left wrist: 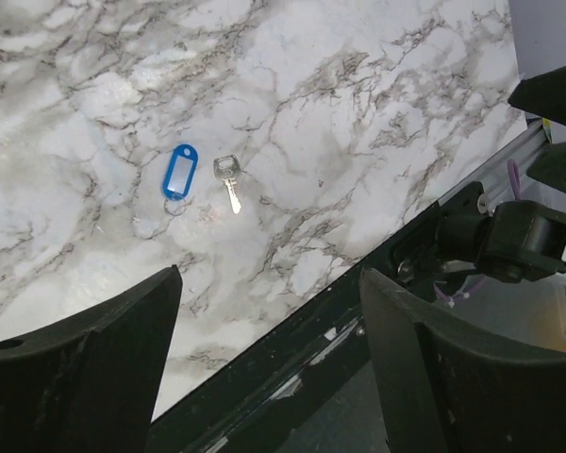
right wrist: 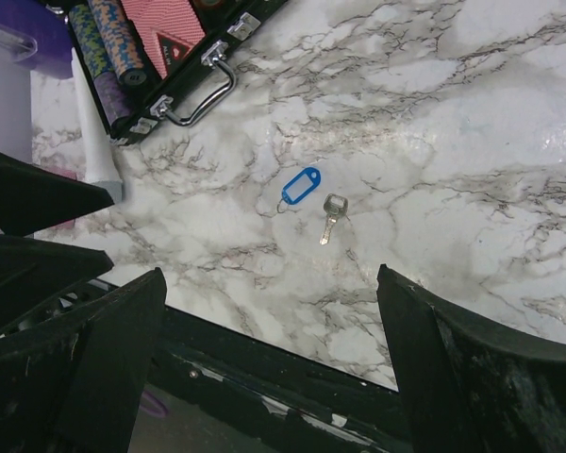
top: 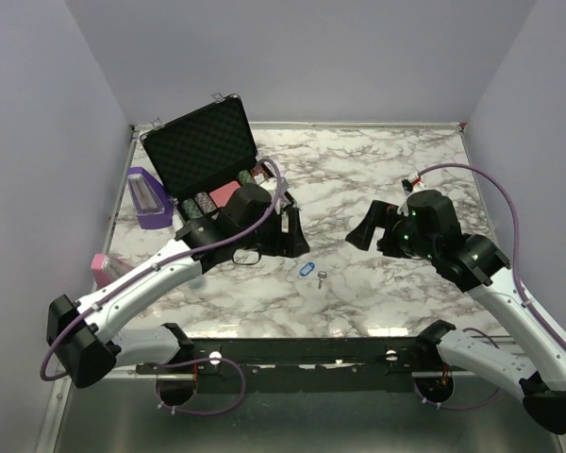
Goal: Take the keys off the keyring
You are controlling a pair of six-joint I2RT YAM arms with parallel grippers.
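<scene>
The keyring, with a blue tag (top: 307, 269) and a thin ring, lies flat on the marble table between the two arms. One small silvery key (top: 322, 277) lies just right of it, apart from the ring. In the left wrist view the tag (left wrist: 179, 172), ring (left wrist: 174, 205) and key (left wrist: 228, 179) lie ahead of the jaws. In the right wrist view the tag (right wrist: 301, 185) and key (right wrist: 331, 215) also lie ahead. My left gripper (top: 292, 241) (left wrist: 269, 363) is open and empty, above and left of them. My right gripper (top: 360, 232) (right wrist: 269, 363) is open and empty, to their right.
An open black case (top: 203, 146) holding poker chips (right wrist: 113, 47) and a red pack stands at the back left, its handle (right wrist: 196, 104) facing the keyring. A purple container (top: 149, 196) and a pink object (top: 99, 267) lie at the left edge. The black front rail (top: 302, 349) runs along the near edge.
</scene>
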